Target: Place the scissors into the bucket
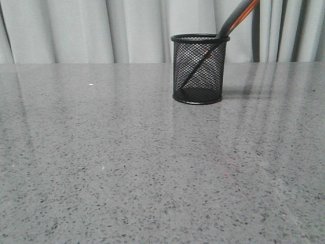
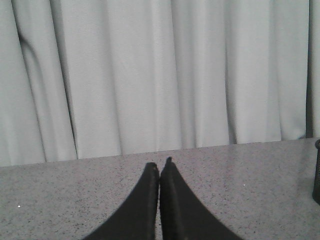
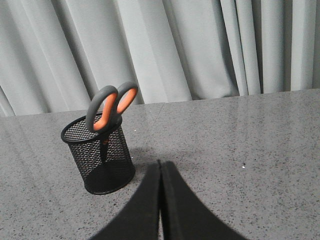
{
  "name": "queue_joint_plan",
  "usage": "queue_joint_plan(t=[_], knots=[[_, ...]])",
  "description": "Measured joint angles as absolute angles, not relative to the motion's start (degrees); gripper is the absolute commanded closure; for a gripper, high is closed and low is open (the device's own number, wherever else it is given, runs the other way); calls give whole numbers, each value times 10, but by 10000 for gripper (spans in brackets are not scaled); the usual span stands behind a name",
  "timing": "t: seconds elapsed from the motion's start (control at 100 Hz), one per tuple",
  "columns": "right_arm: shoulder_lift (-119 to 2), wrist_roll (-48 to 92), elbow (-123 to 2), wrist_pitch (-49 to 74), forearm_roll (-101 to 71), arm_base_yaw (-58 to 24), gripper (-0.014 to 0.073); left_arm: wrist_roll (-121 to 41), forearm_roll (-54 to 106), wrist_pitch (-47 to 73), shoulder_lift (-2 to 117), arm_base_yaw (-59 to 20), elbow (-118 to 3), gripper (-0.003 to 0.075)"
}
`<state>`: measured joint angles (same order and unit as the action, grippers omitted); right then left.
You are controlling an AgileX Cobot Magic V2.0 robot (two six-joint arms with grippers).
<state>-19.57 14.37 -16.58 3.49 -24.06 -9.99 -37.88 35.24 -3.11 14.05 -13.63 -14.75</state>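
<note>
The bucket (image 1: 198, 69), a black wire-mesh cup, stands upright on the grey speckled table at the back, right of centre. The scissors (image 1: 238, 18) stand inside it, blades down, leaning to the right, with their grey and orange handle loops sticking out above the rim. In the right wrist view the bucket (image 3: 98, 157) holds the scissors (image 3: 111, 107), and my right gripper (image 3: 160, 164) is shut with nothing in it, apart from the bucket. My left gripper (image 2: 159, 165) is shut and empty over bare table. Neither gripper shows in the front view.
Pale pleated curtains (image 1: 127, 30) hang behind the table's far edge. The table (image 1: 127, 168) is grey speckled stone. A dark edge of the bucket (image 2: 316, 172) shows at the border of the left wrist view.
</note>
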Motion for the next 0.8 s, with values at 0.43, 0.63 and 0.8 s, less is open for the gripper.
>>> queue_joint_plan(t=[0.43, 0.63, 0.8], knots=[[-196, 144, -166, 35, -241, -100, 659, -127, 77, 9, 82, -87, -76, 741], [-196, 144, -166, 35, -241, -100, 659, -110, 64, 24, 15, -34, -16, 741], [-196, 144, -166, 35, -241, -100, 659, -97, 56, 24, -2, -22, -1, 741]])
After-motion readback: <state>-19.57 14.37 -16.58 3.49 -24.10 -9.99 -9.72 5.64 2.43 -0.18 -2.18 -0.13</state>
